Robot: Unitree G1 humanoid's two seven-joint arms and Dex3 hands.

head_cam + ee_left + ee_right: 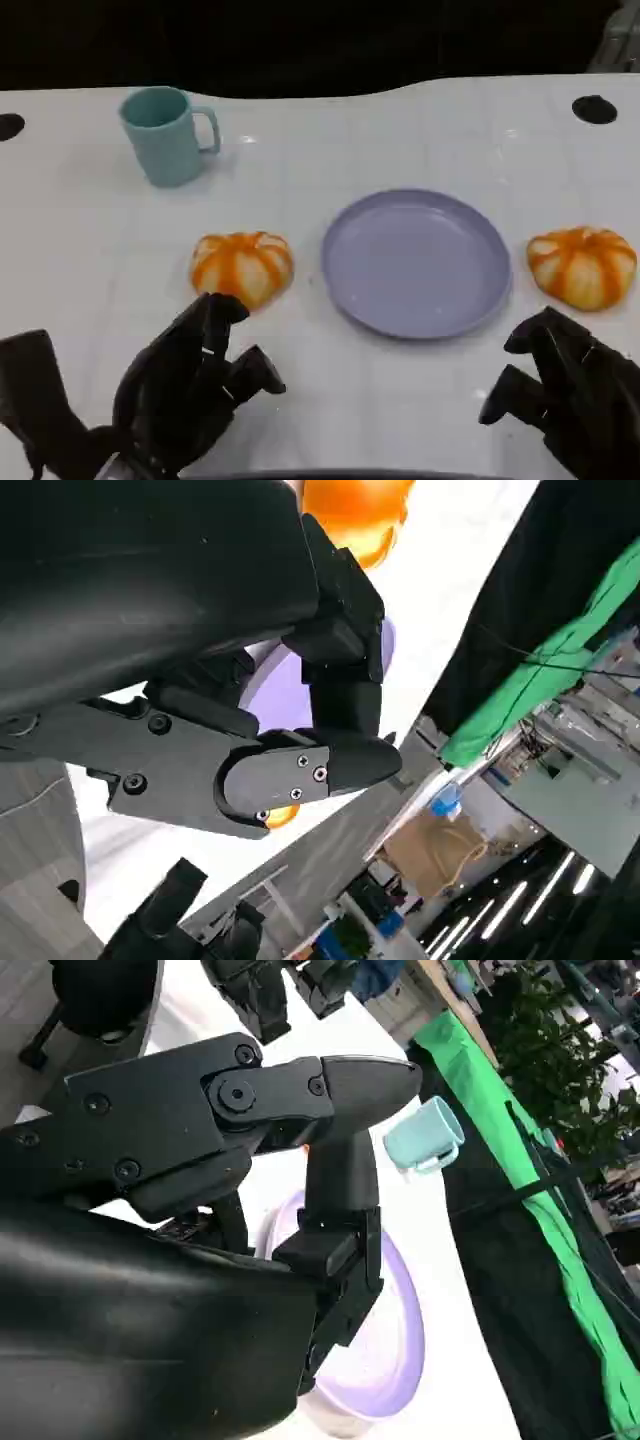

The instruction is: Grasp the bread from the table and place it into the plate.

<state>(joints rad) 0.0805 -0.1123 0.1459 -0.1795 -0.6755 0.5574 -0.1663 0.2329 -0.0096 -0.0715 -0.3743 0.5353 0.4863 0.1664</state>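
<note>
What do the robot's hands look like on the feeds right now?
Both the left hand and the right hand are matte black, with blocky jointed fingers. The wrist views show a rounded glossy shell and round screw heads at the finger pivots.

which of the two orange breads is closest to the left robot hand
The bread left of the purple plate, just beyond the left robot hand; the other bread lies right.

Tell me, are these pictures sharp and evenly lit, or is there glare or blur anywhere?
Head view: soft overall, with small bright glints on the white table and a dark background behind it. Left wrist view: the left hand looms close and dark, the bread slightly blurred, ceiling lights streaking far off. Right wrist view: the right hand is crisp; the plate shows a pale sheen.
</note>
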